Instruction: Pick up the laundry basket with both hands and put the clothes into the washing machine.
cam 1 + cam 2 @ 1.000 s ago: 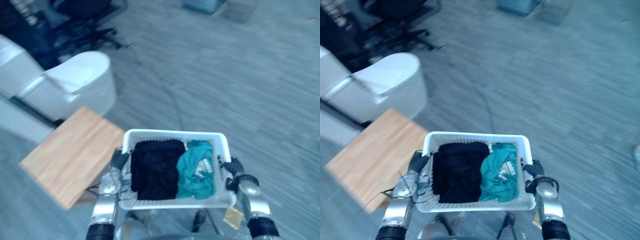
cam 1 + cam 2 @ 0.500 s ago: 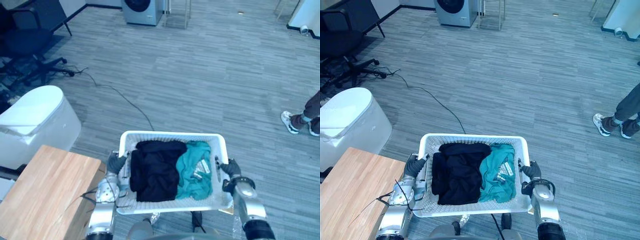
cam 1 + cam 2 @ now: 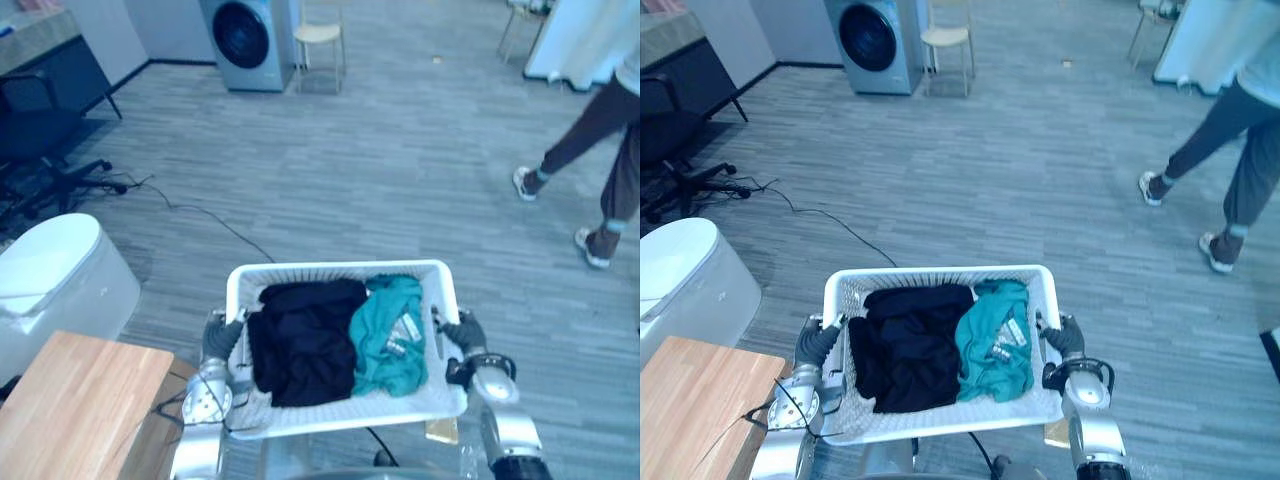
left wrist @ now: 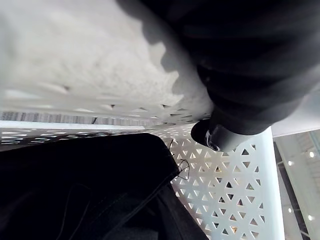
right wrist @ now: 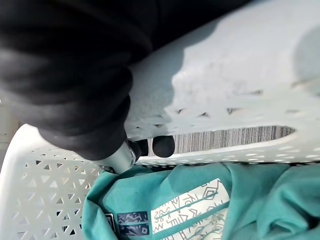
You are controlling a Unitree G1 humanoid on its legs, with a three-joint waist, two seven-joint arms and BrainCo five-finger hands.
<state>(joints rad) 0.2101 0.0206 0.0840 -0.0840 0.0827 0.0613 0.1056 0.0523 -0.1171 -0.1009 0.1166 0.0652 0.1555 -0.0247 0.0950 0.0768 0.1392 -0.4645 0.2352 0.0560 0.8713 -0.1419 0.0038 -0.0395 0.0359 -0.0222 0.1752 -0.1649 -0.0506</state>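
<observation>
Left hand and right hand grip the laundry basket — a person walking ahead could force a collision.

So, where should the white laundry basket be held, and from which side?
The basket is best held by the handle slots in its short end walls, one hand from each side; the left hand and right hand grip there.

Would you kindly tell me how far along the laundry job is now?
Done: the laundry basket is lifted, left robot hand and right robot hand gripping its sides. In hand: carrying the black garment and teal garment. Left: reaching the washing machine across the floor and loading the clothes.
</observation>
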